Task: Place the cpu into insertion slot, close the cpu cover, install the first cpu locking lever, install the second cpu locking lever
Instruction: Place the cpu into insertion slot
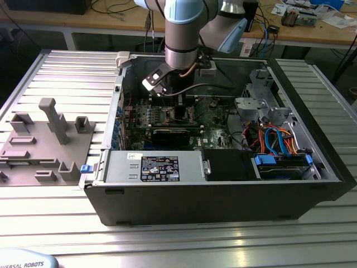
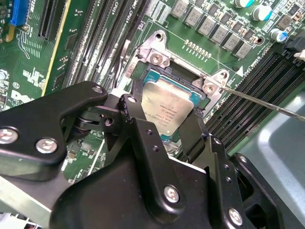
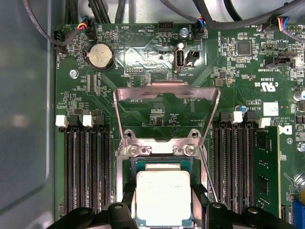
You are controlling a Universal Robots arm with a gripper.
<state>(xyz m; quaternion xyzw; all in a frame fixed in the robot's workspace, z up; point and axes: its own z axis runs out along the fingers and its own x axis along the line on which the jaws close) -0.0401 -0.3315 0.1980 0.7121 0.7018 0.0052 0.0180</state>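
Holding the cpu (image 3: 163, 198) clenched by its edges in my pincer (image 2: 165, 125), I have it at the insertion slot (image 3: 162, 164), mid-motherboard (image 3: 228, 71) between the memory-slot banks. The cpu cover (image 3: 143, 91) stands flipped open. I judge this to be step one: seating demands a level, squarely aligned chip.

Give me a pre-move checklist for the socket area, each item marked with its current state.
1. cpu cover open, lying back off the insertion slot: ok.
2. cpu held by the tool, fingers against two opposite sides: ok.
3. cpu square over the slot, edges parallel in the first wrist view: ok.
4. cpu fully seated in the slot: cannot tell.
5. Thin locking lever standing off to the side of the slot: ok.
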